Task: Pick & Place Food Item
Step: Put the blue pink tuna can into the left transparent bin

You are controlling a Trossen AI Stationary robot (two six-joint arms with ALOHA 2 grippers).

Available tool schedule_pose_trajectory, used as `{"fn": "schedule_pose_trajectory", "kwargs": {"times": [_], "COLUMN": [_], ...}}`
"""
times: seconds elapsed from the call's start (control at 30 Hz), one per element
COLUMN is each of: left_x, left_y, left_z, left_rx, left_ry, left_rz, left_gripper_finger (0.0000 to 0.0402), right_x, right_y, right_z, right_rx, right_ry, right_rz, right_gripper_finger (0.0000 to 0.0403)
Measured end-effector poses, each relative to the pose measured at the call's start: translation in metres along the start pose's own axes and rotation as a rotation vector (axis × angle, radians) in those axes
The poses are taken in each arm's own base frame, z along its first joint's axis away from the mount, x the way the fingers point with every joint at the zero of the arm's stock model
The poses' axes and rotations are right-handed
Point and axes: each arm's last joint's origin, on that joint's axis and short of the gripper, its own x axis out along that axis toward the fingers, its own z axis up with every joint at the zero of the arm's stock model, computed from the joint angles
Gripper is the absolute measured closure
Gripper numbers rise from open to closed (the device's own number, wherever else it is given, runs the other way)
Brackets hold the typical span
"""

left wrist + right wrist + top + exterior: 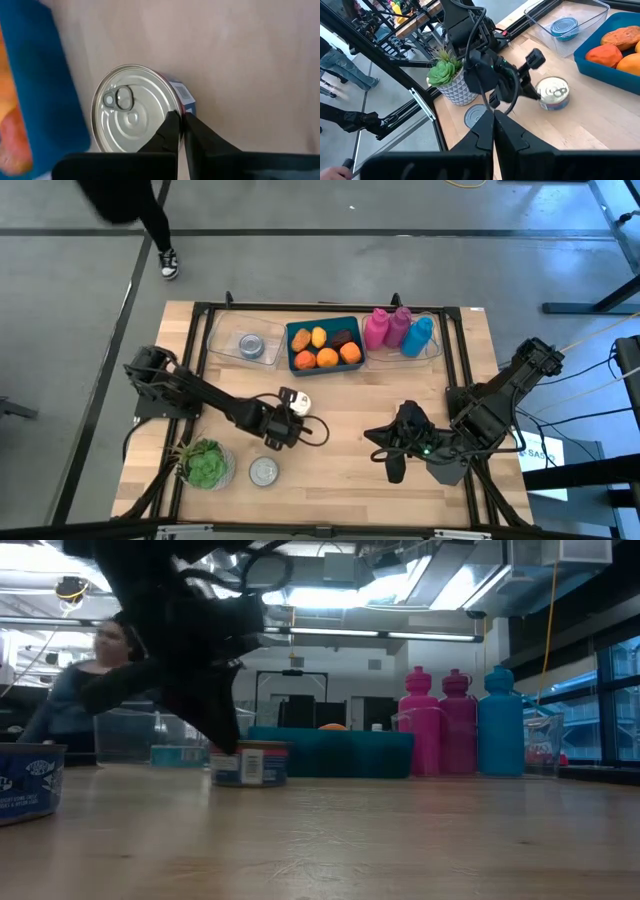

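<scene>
The can [132,107] is a short round tin with a silver pull-tab lid and a white and blue label with a barcode on its side. It stands upright on the wooden tabletop [340,395], lid up, its axis vertical, near the middle of the table and just in front of the blue tray [324,346] of orange and brown food pieces.

The left gripper [283,420] is right beside the can, on the side away from the tray. In the left wrist view its two dark fingers [167,132] are pressed together, meeting at the can's rim edge without anything between them; the can sits just ahead of the tips, not clamped. Whether the tips touch the can I cannot tell.

The right gripper [395,465] is held high above the near right of the tabletop, clenched on nothing, well apart from the can.
</scene>
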Motion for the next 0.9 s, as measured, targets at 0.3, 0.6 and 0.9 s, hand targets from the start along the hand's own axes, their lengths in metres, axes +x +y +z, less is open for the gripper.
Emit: {"fn": "schedule_pose_trajectory", "kwargs": {"times": [0.3,0.6,0.9], "left_x": [-0.037,-0.056,-0.054], "left_y": [0.018,0.029,0.034], "left_z": [0.002,0.011,0.007], "left_rx": [-0.027,-0.025,-0.55], "left_ry": [-0.054,-0.092,-0.068], "left_rz": [0.04,0.063,0.038], "left_gripper_finger": [0.0401,0.0401,0.04], "right_x": [0.0,0.0,0.0], "right_y": [0.0,0.0,0.0], "right_z": [0.0,0.0,0.0], "right_rx": [-0.004,-0.01,0.025], "right_ry": [0.0,-0.001,-0.007], "right_rz": [0.0,0.0,-0.004], "right_gripper_finger": [0.0394,0.0394,0.0394]}}
